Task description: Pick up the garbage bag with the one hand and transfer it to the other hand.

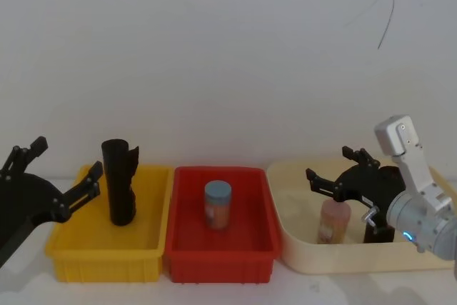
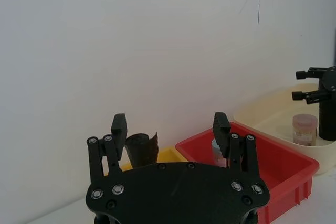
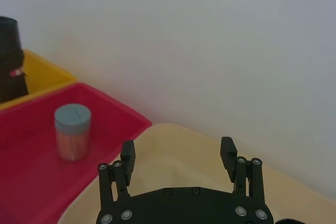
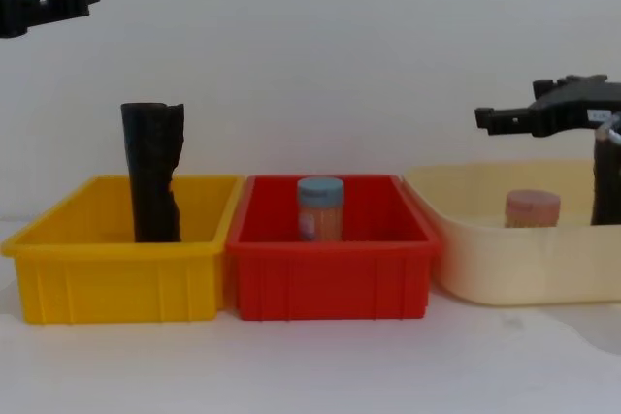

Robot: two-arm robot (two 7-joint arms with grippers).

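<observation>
The garbage bag [image 1: 120, 183] is a tall black crinkly roll with a ragged top. It stands upright in the yellow bin [image 1: 71, 251], taller than the bin's wall. My left gripper [image 1: 70, 155] hovers open just left of the bag, above the bin's left end, holding nothing. In the left wrist view the bag [image 2: 142, 149] shows beyond the spread left gripper [image 2: 169, 121]. My right gripper [image 1: 328, 163] is open and empty over the cream bin [image 1: 300, 248], on the arm with a blue light. From the chest, the bag [image 4: 152, 172] stands far left of the right gripper [image 4: 505, 118].
A red bin [image 1: 218, 258] in the middle holds a blue-lidded jar [image 1: 218, 205]. The cream bin holds a pink jar [image 1: 334, 221] and a dark upright object [image 1: 375, 232] under the right wrist. A white wall stands close behind the bins.
</observation>
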